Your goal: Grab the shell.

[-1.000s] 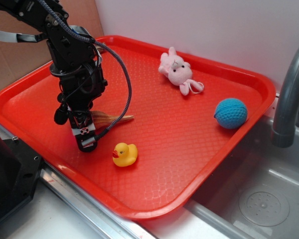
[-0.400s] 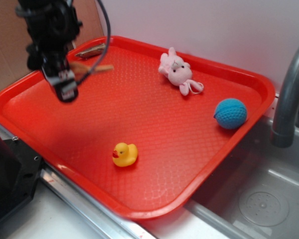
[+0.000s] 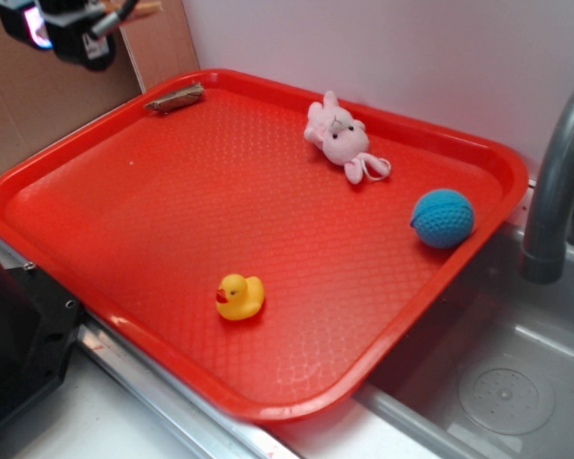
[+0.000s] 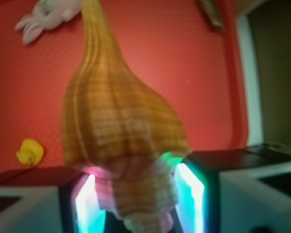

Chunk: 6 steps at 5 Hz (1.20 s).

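Note:
The tan ribbed spiral shell fills the wrist view, its wide end clamped between my two lit fingers and its long thin tail pointing away over the red tray. My gripper is shut on it. In the exterior view the gripper is high at the top left, above the tray's far left corner, and only the shell's thin tail tip shows beside it.
On the red tray lie a yellow duck, a pink plush bunny, a blue knitted ball and a dull brown flat object at the far left rim. A grey faucet and sink stand at the right.
My gripper has risen from the tray near the duck up and back to the top left, carrying the shell off the tray. The brown flat object is now uncovered.

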Each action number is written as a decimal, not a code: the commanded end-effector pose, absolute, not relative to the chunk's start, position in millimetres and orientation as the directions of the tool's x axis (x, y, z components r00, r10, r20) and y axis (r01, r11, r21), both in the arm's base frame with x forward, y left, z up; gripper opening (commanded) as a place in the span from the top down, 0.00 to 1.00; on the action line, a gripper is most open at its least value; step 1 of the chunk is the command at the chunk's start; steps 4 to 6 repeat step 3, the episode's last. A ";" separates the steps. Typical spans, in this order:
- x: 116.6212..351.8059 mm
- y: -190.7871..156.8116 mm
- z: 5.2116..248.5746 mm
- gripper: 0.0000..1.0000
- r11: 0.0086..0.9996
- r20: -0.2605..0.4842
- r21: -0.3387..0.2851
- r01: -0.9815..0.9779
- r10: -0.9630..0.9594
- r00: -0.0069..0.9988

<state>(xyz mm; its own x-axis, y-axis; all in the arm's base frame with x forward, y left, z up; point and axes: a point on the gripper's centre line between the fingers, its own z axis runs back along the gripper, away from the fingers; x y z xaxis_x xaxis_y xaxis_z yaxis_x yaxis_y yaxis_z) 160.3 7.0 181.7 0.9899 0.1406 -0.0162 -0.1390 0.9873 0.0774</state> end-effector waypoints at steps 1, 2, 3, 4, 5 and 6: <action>167.6 18.1 207.6 1.00 0.937 -0.009 0.074 -0.342 0.343 0.939; 168.3 17.9 205.4 1.00 0.926 -0.011 0.104 -0.364 0.367 0.930; 164.7 16.9 202.0 1.00 0.925 -0.014 0.124 -0.359 0.363 0.932; 164.7 16.9 202.0 1.00 0.925 -0.014 0.124 -0.359 0.363 0.932; 164.7 16.9 202.0 1.00 0.925 -0.014 0.124 -0.359 0.363 0.932; 164.7 16.9 202.0 1.00 0.925 -0.014 0.124 -0.359 0.363 0.932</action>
